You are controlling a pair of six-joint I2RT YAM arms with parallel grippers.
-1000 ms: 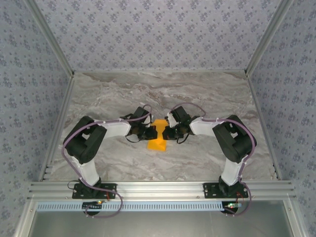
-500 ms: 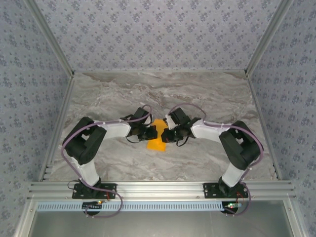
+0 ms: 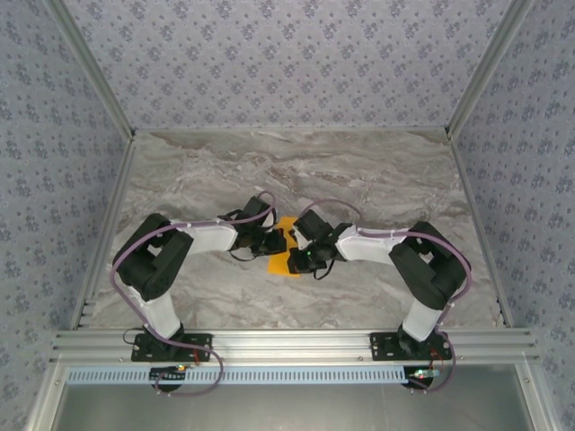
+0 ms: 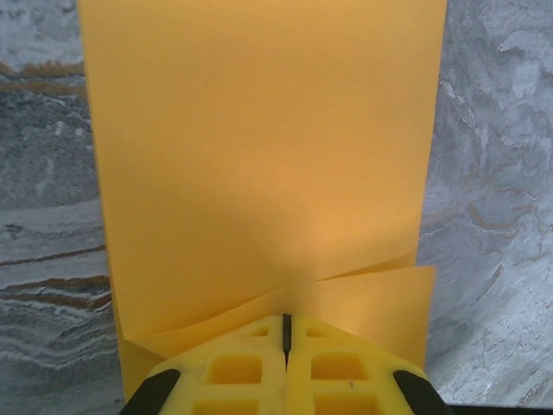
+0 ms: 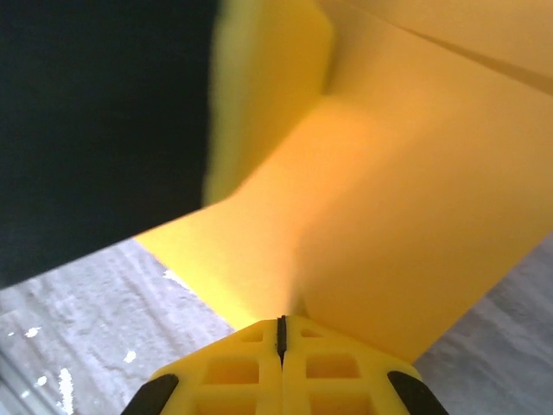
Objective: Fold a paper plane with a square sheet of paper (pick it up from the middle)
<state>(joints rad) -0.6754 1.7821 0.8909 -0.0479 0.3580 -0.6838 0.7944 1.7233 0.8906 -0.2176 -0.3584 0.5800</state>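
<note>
The square sheet of paper (image 3: 279,264) is bright orange, folded over and bent, at the table's middle between both grippers. My left gripper (image 3: 275,241) reaches in from the left. In the left wrist view its yellow fingers (image 4: 328,363) are shut, my left gripper (image 4: 286,322) pinching the sheet's near edge; the paper (image 4: 259,156) stretches away with a loose flap curling at the right. My right gripper (image 3: 302,255) comes from the right, partly over the sheet. In the right wrist view my right gripper (image 5: 281,325) is shut on the paper (image 5: 406,199), which buckles upward from its tips.
The marble table (image 3: 377,180) is bounded by patterned walls on three sides and an aluminium rail (image 3: 296,343) at the near edge. A dark, blurred body (image 5: 104,112), probably the left arm's gripper, stands close in the right wrist view.
My right gripper has moved left and nearer, coming over the paper and covering more of it. The left gripper has stayed in place, shut.
</note>
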